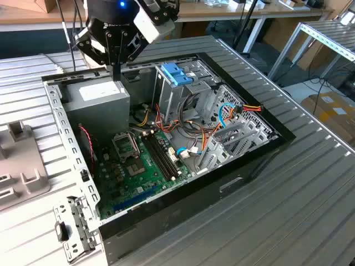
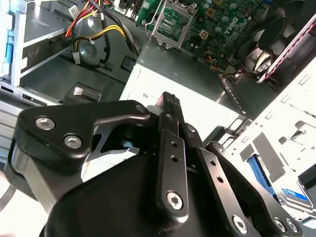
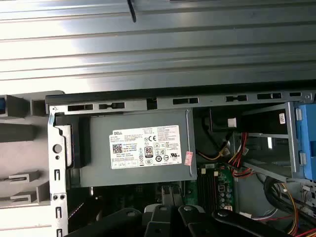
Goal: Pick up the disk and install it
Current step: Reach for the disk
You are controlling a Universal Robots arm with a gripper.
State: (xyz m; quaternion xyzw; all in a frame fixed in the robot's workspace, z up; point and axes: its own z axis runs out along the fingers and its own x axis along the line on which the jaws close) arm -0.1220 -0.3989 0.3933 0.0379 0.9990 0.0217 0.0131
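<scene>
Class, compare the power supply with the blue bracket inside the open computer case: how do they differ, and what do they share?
The power supply is a grey metal box; the blue bracket is plastic. The power supply is much bigger than the bracket. The power supply bears a white label; the bracket shows none. Both sit inside the case, along the same side.

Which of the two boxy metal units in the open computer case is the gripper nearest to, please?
The large grey metal box with the white label: the gripper hangs over it, while the silver drive cage topped with blue plastic stands apart.
</scene>
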